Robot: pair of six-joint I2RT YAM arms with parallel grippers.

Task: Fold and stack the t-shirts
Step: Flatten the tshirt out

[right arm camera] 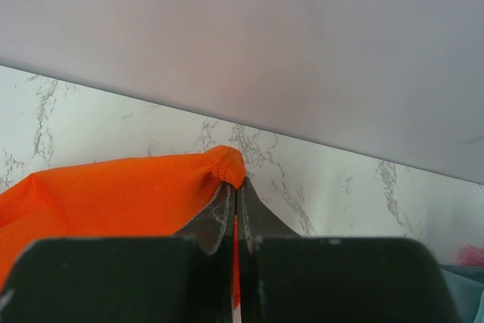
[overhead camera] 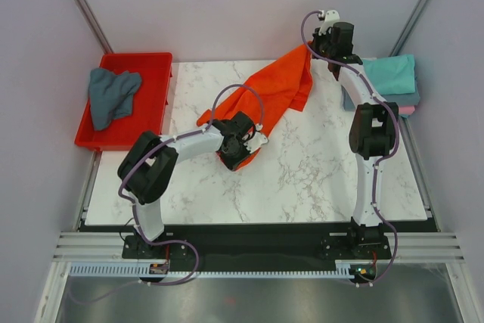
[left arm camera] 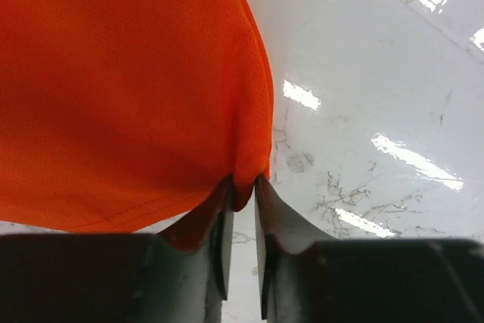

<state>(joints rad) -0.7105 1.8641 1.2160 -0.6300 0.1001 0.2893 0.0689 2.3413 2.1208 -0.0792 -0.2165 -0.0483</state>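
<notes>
The left tool (left arm camera: pixel 242 188) and right tool (right arm camera: pixel 236 184) both pinch the soft orange-red cloth t-shirt (overhead camera: pixel 271 90) tight. It hangs stretched between them. Next, I think, it must be spread flat on the white marble bench (overhead camera: pixel 318 179).

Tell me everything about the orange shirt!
The orange shirt is bright orange-red, soft, finely meshed cloth with a stitched hem. It is unfolded and rumpled, stretched slantwise over the marble table. The right gripper pinches one end at the far edge; the left gripper pinches the other end nearer the middle.
</notes>
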